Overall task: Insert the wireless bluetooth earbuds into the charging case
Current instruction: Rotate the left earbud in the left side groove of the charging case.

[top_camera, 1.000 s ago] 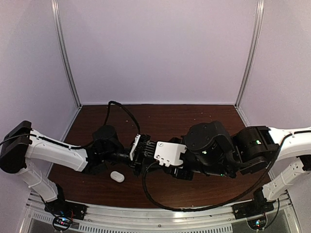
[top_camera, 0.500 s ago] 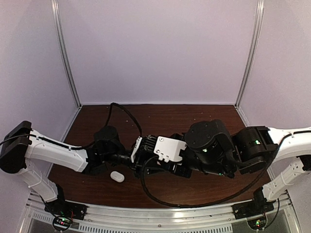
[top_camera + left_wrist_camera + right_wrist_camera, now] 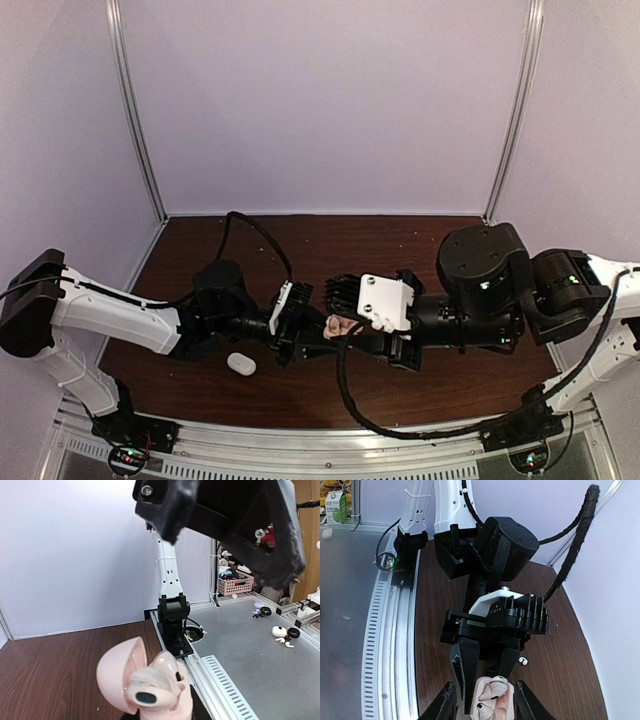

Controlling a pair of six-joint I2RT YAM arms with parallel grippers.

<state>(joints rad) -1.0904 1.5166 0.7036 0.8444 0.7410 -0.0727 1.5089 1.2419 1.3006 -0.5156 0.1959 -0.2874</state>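
Withdrawing rightward, the right end effector (image 3: pixel 485 686), fingers apart, has uncovered the open pink charging case (image 3: pixel 340 326) clamped in the left end effector (image 3: pixel 312 334); one earbud (image 3: pixel 150 692) appears seated, a second earbud (image 3: pixel 522 660) is also in the case.
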